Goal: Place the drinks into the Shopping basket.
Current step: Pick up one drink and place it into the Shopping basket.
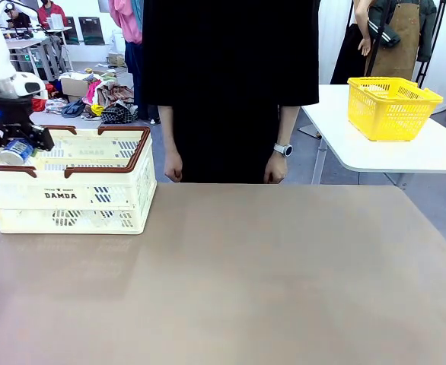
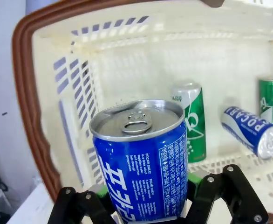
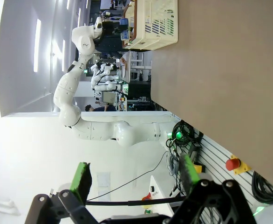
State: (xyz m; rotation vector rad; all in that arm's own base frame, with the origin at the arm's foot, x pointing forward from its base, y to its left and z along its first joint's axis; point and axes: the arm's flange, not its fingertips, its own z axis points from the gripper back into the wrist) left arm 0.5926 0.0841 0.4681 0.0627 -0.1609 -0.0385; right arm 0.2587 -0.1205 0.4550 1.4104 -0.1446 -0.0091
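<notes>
Risk centres on the release: the left gripper [image 2: 148, 205] has its fingers clamped on a blue can [image 2: 141, 158], held above the Shopping basket [image 1: 71, 199] near its brown rim. Dropped from here, the can may strike the green can [image 2: 192, 123] or second blue can [image 2: 253, 130] lying inside, and dent or bounce. The right gripper [image 3: 134, 179], well apart from the basket, stands wide open and empty.

Behind your brown table [image 1: 246, 289] you have a white side table [image 1: 406, 152] and clothes heaped on the floor [image 1: 93, 103].
</notes>
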